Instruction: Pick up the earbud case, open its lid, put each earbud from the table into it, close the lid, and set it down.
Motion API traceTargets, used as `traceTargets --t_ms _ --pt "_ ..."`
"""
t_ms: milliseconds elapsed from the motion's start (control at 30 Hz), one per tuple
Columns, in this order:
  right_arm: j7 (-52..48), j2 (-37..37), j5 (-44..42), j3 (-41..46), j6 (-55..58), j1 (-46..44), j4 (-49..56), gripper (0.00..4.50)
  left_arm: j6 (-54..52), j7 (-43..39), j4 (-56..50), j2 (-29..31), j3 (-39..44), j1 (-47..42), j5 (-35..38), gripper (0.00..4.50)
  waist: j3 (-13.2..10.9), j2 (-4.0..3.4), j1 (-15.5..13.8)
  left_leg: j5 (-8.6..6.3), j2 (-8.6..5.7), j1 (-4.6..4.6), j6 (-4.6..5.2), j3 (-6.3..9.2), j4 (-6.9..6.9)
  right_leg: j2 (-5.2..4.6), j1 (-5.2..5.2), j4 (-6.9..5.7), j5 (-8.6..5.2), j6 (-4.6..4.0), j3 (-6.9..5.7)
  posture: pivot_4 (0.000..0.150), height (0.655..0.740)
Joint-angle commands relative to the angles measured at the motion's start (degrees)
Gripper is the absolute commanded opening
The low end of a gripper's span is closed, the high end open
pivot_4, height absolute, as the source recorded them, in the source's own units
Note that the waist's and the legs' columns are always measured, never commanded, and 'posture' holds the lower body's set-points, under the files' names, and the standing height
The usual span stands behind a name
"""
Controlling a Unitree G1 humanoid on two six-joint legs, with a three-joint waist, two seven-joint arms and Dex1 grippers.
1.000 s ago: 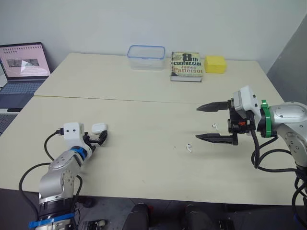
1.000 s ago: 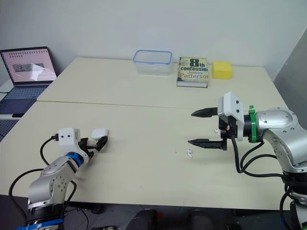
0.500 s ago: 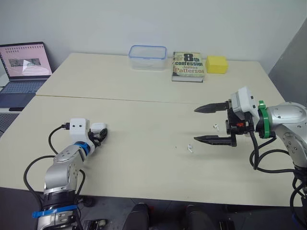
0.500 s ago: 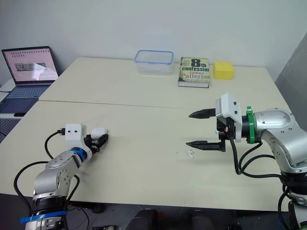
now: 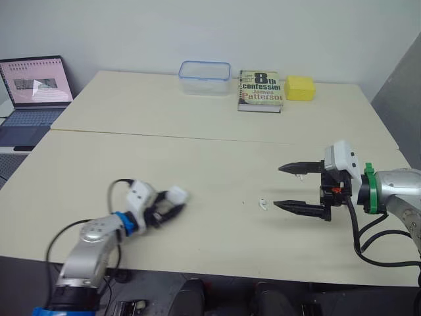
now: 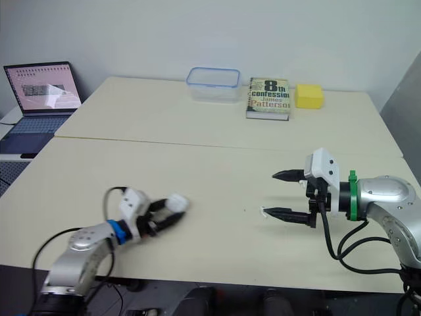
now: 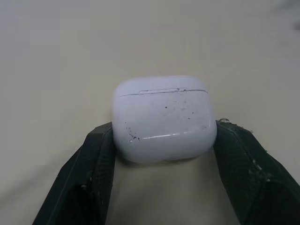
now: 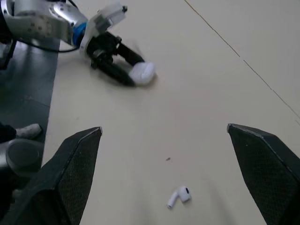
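One white earbud case [image 5: 177,195] is sitting clamped in the left tool [image 5: 172,203] low over the tabletop [image 5: 197,151], and the left wrist view is showing its lid seam shut. Two earbuds are lying to its right, one earbud [image 5: 262,203] near the right tool [image 5: 276,186], whose fingers are standing apart, and another earbud [image 5: 300,176] under the upper finger.

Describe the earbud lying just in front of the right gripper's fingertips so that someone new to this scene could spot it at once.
On the near cream table, look just ahead of the fingertips of the open right gripper. The earbud lies there loose on the bare surface: tiny, white, with a short stem, unlike the bigger rounded earbud case clamped in the left gripper.
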State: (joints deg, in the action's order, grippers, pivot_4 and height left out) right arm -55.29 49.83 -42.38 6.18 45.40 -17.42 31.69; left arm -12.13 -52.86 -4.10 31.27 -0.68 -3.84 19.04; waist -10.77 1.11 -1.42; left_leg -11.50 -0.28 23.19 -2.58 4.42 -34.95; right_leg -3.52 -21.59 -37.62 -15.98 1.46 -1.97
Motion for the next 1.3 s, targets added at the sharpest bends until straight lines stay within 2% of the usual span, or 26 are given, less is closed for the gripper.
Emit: traceTargets --t_ms 33,200,333,433,567,867,967,1233,1267,1300 --pt "8.1 -1.6 -8.6 1.1 10.5 0.0 4.4 4.5 9.2 -5.7 -4.5 -0.9 -3.9 -2.2 -0.6 2.76 0.0 -0.01 0.1 0.0 0.05 0.03 0.0 0.0 0.0 0.04 -0.07 -0.02 0.02 -0.08 -0.01 0.15 0.74" --pt "18.6 -6.0 -20.9 -0.7 24.2 -0.2 3.8 4.5 22.7 -10.1 -1.6 -4.0 -8.5 -6.5 -3.2 2.76 0.0 -0.01 0.1 0.02 0.04 0.08 0.01 -0.02 -0.01 0.4 -0.17 -0.13 0.04 -0.15 -0.08 0.15 0.74" --pt "29.1 -12.5 -31.2 -0.8 29.7 -3.1 -0.7 4.5 31.7 -13.1 1.6 -5.2 -10.5 -9.2 -4.4 2.76 0.0 -0.02 0.5 0.02 -0.04 0.08 0.02 -0.12 -0.01 0.5 -0.21 -0.16 0.05 -0.14 -0.12 0.15 0.74" --pt "35.1 -14.5 -36.6 -1.5 31.7 -4.8 -3.0 4.5 35.3 -13.7 3.6 -5.6 -11.2 -10.3 -5.0 2.76 0.0 -0.02 0.7 0.02 -0.06 0.11 0.03 -0.12 -0.03 0.52 -0.23 -0.19 0.06 -0.11 -0.12 0.15 0.74" --pt "41.8 -16.9 -40.3 -3.6 31.9 -6.6 -5.6 4.5 37.7 -13.8 6.1 -5.9 -11.7 -11.7 -5.4 2.76 0.0 -0.02 1.0 0.02 -0.08 0.15 0.04 -0.09 -0.06 0.56 -0.24 -0.2 0.07 -0.08 -0.15 0.15 0.74" --pt "47.9 -18.2 -42.6 -7.6 30.4 -6.5 -6.5 4.5 39.8 -12.7 6.5 -6.2 -11.7 -11.4 -5.7 2.76 0.0 -0.02 1.3 0.03 -0.07 0.26 0.05 -0.08 -0.07 0.62 -0.43 -0.34 0.07 -0.07 -0.14 0.15 0.74" --pt "49.4 -18.6 -43.4 -7.8 29.7 -6.6 -7.2 3.86 40.2 -12.6 6.3 -6.0 -12.0 -11.0 -5.6 2.76 0.0 -0.02 1.4 0.03 -0.03 0.26 0.05 -0.06 -0.08 0.71 -0.46 -0.38 0.07 -0.07 -0.14 0.15 0.74" --pt "50.6 -18.3 -46.3 -8.4 29.3 -7.5 -8.9 0.98 40.6 -12.4 6.7 -6.1 -12.0 -11.3 -5.3 2.76 0.0 -0.02 1.4 0.04 -0.01 0.26 0.06 -0.05 -0.09 0.77 -0.47 -0.39 0.07 -0.07 -0.13 0.15 0.74" --pt "50.7 -18.2 -46.4 -8.6 29.3 -7.7 -9.0 0.78 40.7 -12.1 6.8 -6.3 -12.0 -11.4 -5.4 2.76 0.0 -0.02 1.4 0.04 0.0 0.26 0.06 -0.05 -0.09 0.77 -0.47 -0.39 0.08 -0.07 -0.13 0.15 0.74" --pt "50.7 -18.2 -46.6 -8.7 29.3 -7.8 -9.2 0.79 40.9 -11.9 6.9 -6.4 -12.1 -11.4 -5.6 2.76 0.0 -0.02 1.4 0.04 0.0 0.26 0.06 -0.05 -0.08 0.77 -0.47 -0.4 0.08 -0.07 -0.13 0.15 0.74"
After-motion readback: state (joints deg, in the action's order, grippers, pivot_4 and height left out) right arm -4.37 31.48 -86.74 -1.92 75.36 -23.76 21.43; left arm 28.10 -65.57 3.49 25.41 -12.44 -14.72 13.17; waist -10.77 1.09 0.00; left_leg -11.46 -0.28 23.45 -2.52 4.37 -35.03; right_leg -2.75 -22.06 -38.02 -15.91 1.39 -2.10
